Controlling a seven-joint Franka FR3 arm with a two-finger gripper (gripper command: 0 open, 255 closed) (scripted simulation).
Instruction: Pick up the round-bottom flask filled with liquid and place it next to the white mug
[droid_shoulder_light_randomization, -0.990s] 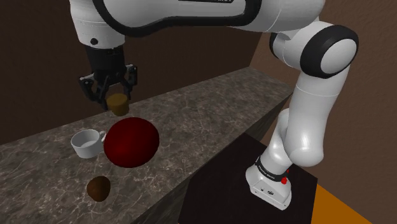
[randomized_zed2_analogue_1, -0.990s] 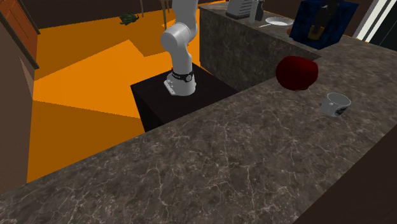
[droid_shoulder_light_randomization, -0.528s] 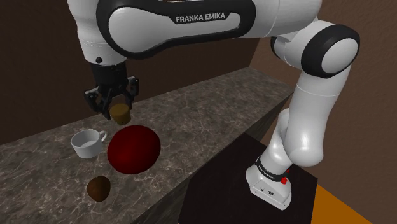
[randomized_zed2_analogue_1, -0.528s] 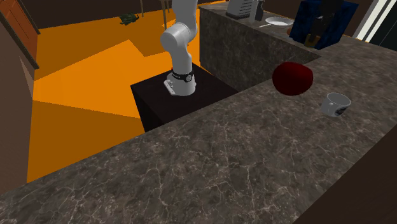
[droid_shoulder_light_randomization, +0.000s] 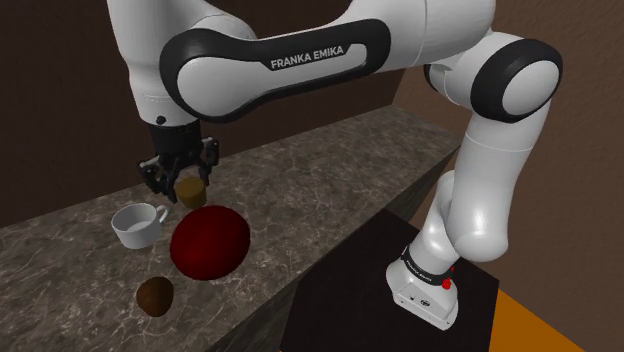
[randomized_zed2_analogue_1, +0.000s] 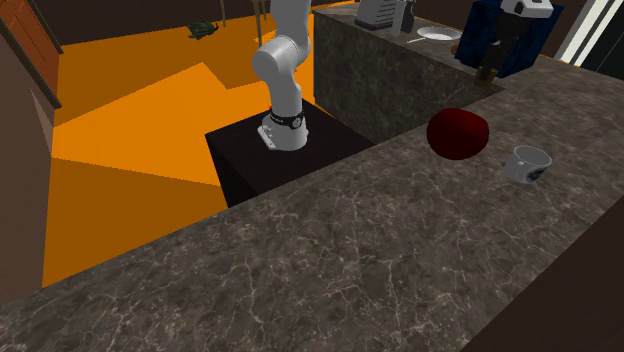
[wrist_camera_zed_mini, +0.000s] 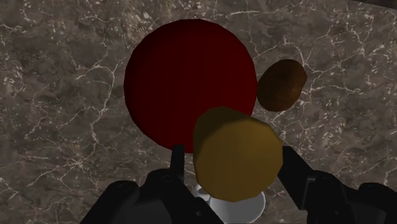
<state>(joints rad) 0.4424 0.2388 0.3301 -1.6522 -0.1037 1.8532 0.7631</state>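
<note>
The flask has a dark red round bulb and a yellow-brown stopper at its neck. My gripper is shut on that stopper end, and the bulb hangs tilted below it, close over the counter. In the wrist view the two fingers clasp the stopper, with the bulb beyond. The white mug stands on the counter just beside the bulb, on the shoulder view's left; its rim shows under the gripper. The second exterior view has the flask left of the mug.
A small brown rounded object lies on the dark marbled counter near its front edge, close to the bulb. The black stand is at the lower right. A second counter with dishes runs behind.
The gripper has come down and slightly right with the flask, bringing the red bulb lower beside the mug. Mug and brown object have not moved.
</note>
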